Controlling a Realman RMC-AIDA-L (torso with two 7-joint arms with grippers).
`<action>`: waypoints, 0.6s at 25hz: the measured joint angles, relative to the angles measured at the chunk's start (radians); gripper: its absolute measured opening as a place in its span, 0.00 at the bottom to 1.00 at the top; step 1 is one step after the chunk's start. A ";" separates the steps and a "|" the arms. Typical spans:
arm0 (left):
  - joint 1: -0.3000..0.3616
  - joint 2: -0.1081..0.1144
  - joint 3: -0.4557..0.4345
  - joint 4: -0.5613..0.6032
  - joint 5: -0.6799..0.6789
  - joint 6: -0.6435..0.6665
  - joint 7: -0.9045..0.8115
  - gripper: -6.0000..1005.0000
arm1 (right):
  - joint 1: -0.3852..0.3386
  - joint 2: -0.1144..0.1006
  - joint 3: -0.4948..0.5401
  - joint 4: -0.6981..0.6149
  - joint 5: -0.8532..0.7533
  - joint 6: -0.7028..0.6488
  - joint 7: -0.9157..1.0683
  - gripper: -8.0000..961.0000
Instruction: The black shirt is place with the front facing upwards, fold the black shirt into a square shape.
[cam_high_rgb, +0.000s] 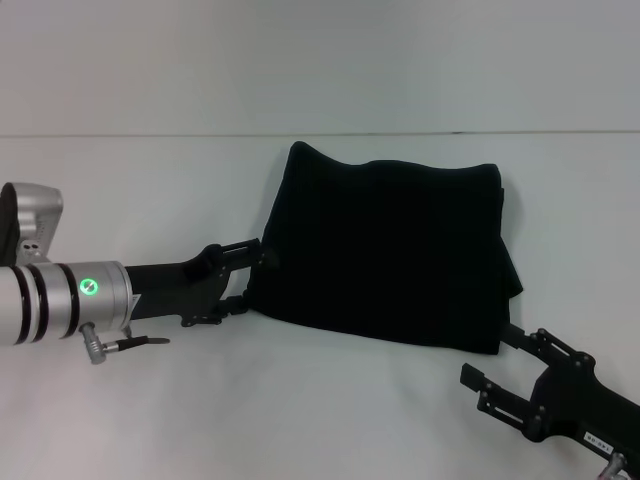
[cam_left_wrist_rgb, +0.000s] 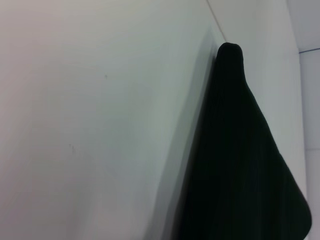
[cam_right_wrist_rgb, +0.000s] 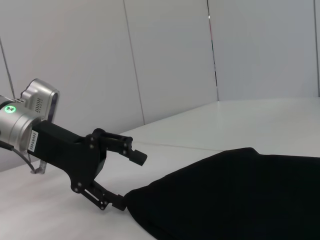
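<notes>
The black shirt (cam_high_rgb: 385, 250) lies folded into a rough rectangle on the white table (cam_high_rgb: 300, 410), and only plain black cloth shows. My left gripper (cam_high_rgb: 252, 278) is open at the shirt's left edge near its front corner. In the right wrist view that left gripper (cam_right_wrist_rgb: 131, 182) has its jaws spread, the lower finger touching the shirt (cam_right_wrist_rgb: 235, 195). My right gripper (cam_high_rgb: 495, 358) stands open at the shirt's near right corner, one finger against the hem. The left wrist view shows the shirt (cam_left_wrist_rgb: 240, 165) rising to a raised fold.
The white tabletop extends around the shirt, with its far edge (cam_high_rgb: 150, 135) meeting a pale wall. A cable and connector (cam_high_rgb: 120, 343) hang from my left arm's wrist.
</notes>
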 joint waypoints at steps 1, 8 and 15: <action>-0.001 0.000 0.007 0.000 0.000 -0.005 0.000 0.93 | 0.001 0.000 0.000 0.000 0.000 0.000 0.000 0.87; -0.009 0.000 0.040 0.000 0.001 -0.028 -0.002 0.93 | 0.004 0.000 0.002 0.000 0.002 -0.004 0.002 0.87; -0.010 -0.002 0.039 0.005 -0.004 -0.032 0.023 0.93 | 0.003 0.000 0.003 0.000 0.003 -0.007 0.002 0.87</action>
